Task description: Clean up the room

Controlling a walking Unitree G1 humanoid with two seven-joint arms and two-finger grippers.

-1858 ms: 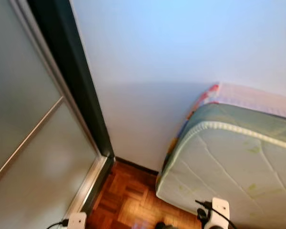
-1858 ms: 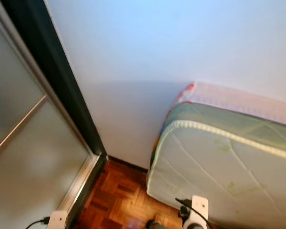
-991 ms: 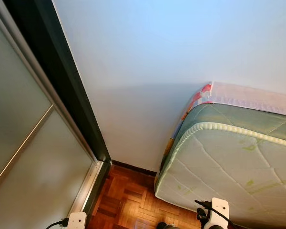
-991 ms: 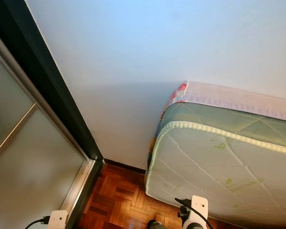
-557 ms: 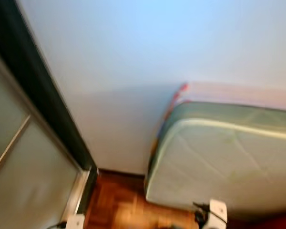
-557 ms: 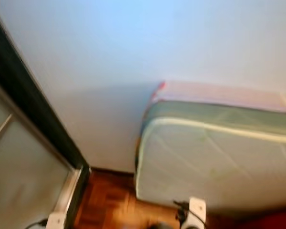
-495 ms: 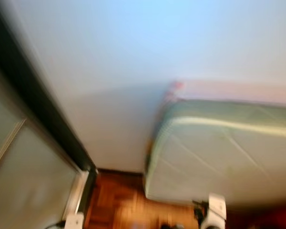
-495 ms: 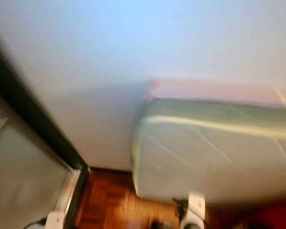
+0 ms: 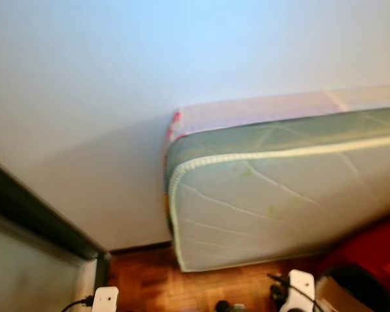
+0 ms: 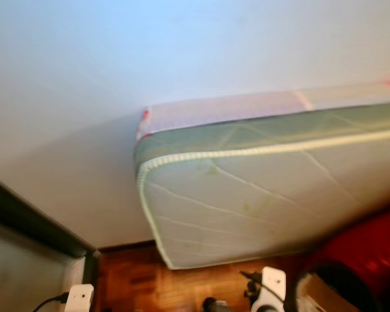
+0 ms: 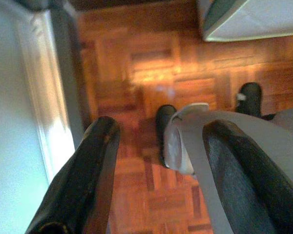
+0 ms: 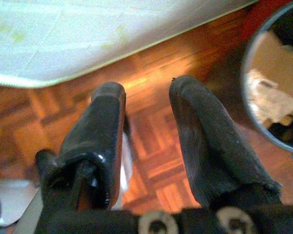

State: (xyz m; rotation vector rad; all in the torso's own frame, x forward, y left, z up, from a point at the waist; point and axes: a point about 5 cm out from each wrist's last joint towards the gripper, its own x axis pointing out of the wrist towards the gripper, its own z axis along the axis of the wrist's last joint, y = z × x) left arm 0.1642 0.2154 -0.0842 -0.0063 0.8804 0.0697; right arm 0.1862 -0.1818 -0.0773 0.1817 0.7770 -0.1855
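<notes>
A: What's ahead?

B: A mattress [image 9: 273, 195] leaning on its edge against the white wall [image 9: 117, 78], its low corner on the parquet floor [image 9: 149, 286]. Behind it, against the wall, is a pale pink layer with a coloured corner. The picture is a little blurred.

A: And to the sides?

B: A dark door frame [image 9: 39, 218] on the left. On the right something red [image 9: 377, 247], and at the bottom edge a dark round bin [image 12: 273, 78] with cardboard and paper inside.

A: The grippers?

B: The left gripper [image 11: 158, 161] hangs over the floor by the frame, fingers spread, holding nothing. The right gripper [image 12: 146, 117] is also released, above the floor between mattress and bin.
</notes>
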